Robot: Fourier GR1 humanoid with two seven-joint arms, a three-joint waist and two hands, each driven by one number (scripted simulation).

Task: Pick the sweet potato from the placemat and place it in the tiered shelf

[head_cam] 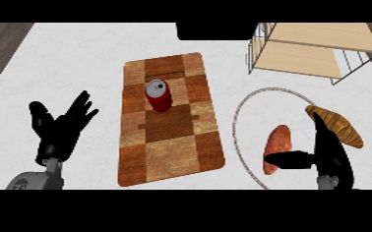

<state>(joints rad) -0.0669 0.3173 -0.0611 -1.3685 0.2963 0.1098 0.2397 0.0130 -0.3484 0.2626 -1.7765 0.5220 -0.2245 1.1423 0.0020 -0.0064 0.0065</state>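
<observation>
Head view looks steeply down on a pale counter [80, 59], where a wooden checkered board [170, 120] lies at the centre with a red can [158, 96] standing upright on its upper half. To the right of the board lies the placemat [243, 109] — only its curved, light rim shows clearly, sweeping round from top to bottom. On it rests the sweet potato [277, 142], a reddish-orange lump lying lengthwise, and just beside it to the right a croissant [336, 124] lies tilted. The right hand [328, 150] comes up from the lower right edge; its thumb crosses the lower end of the sweet potato while the fingers stretch upward between the sweet potato and the croissant, so the hand is half closed beside the vegetable, touching it without yet being wrapped round it. The left hand [62, 125] rests at the lower left — fingers spread and pointing up, holding nothing, well apart from the board. The tiered shelf [312, 54], wire-framed with pale wooden levels, stands at the upper right.
</observation>
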